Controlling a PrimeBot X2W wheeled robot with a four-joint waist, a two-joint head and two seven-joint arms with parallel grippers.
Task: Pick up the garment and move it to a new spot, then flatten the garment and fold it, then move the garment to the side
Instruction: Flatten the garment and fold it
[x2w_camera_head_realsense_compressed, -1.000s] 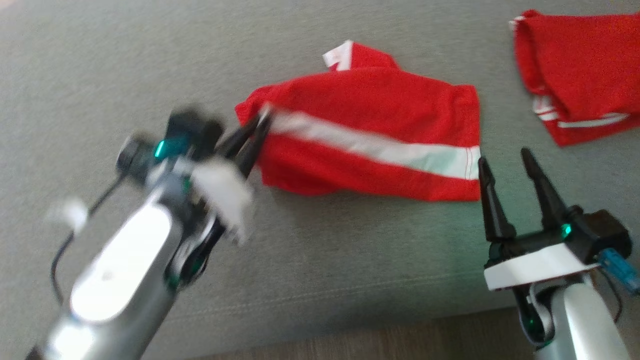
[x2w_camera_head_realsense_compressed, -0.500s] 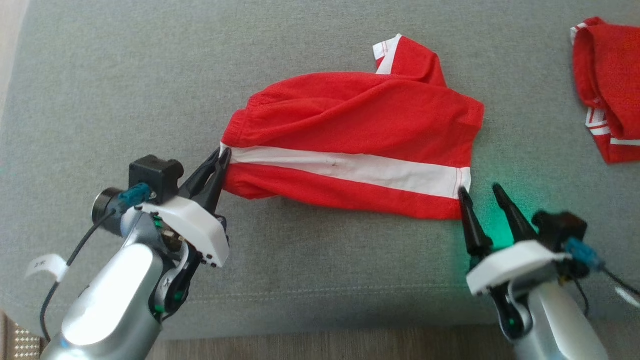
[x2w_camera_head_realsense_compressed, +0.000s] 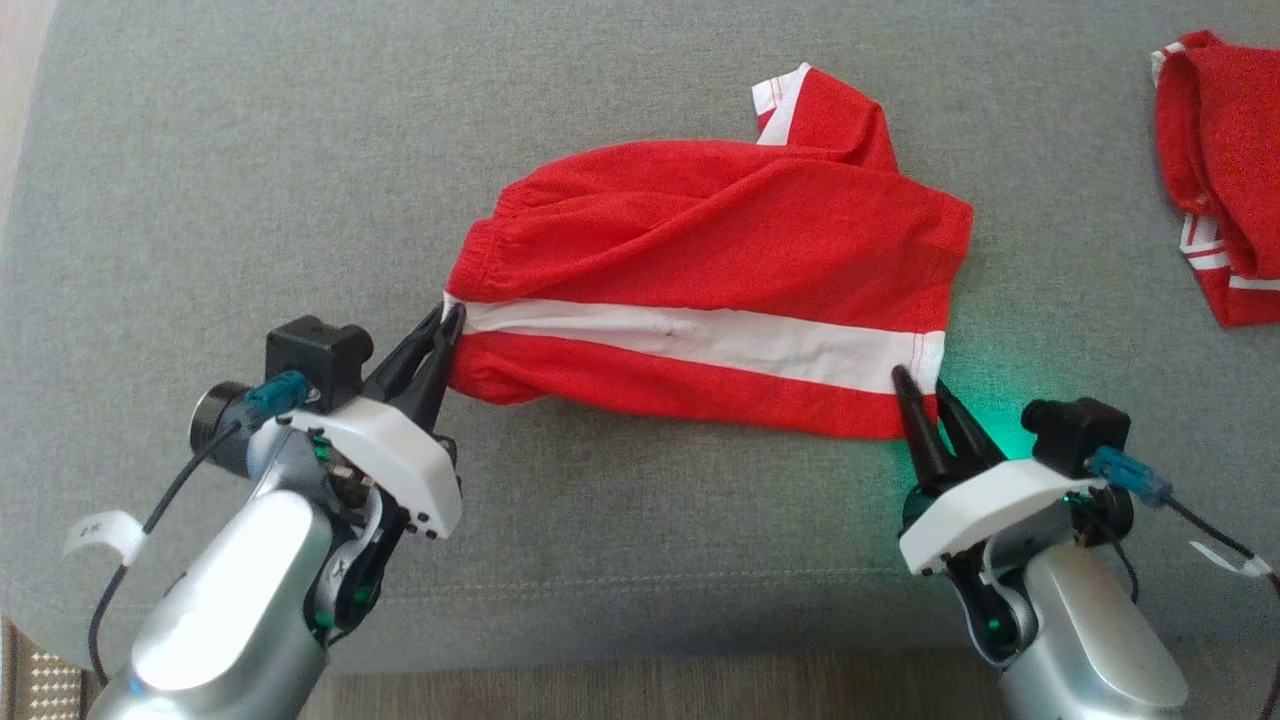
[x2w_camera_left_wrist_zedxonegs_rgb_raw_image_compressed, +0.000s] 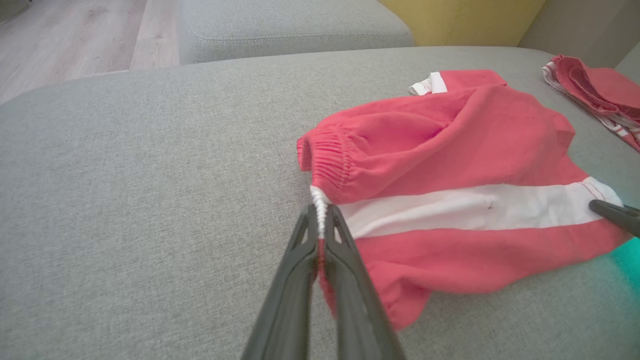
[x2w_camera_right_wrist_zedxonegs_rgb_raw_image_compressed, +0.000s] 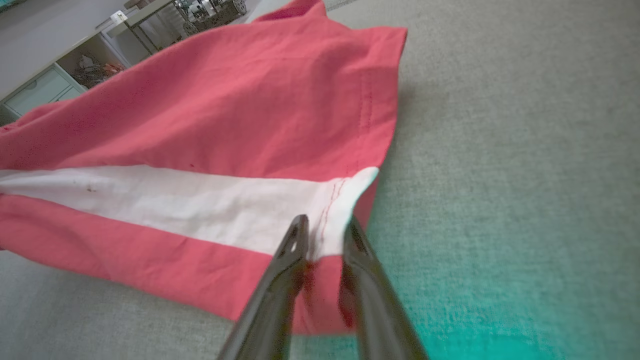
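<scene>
The garment (x2w_camera_head_realsense_compressed: 700, 240) is a pair of red shorts with a white side stripe, lying crumpled on a grey cushion (x2w_camera_head_realsense_compressed: 250, 150). My left gripper (x2w_camera_head_realsense_compressed: 450, 318) is shut on the waistband end of the stripe, and in the left wrist view the gripper (x2w_camera_left_wrist_zedxonegs_rgb_raw_image_compressed: 320, 220) pinches the white edge of the garment (x2w_camera_left_wrist_zedxonegs_rgb_raw_image_compressed: 450, 150). My right gripper (x2w_camera_head_realsense_compressed: 918, 385) is at the leg hem on the other end. In the right wrist view the gripper (x2w_camera_right_wrist_zedxonegs_rgb_raw_image_compressed: 325, 225) stands astride the white hem of the garment (x2w_camera_right_wrist_zedxonegs_rgb_raw_image_compressed: 225, 115), with a narrow gap still between its fingers.
A second red garment (x2w_camera_head_realsense_compressed: 1220, 180) lies at the far right of the cushion, also seen in the left wrist view (x2w_camera_left_wrist_zedxonegs_rgb_raw_image_compressed: 595, 85). The cushion's front edge runs just behind both arms, with wooden floor (x2w_camera_head_realsense_compressed: 650, 700) below it.
The camera has shifted. My right gripper has moved down to the leg hem and its fingers have narrowed around it. The left gripper keeps its hold on the waistband.
</scene>
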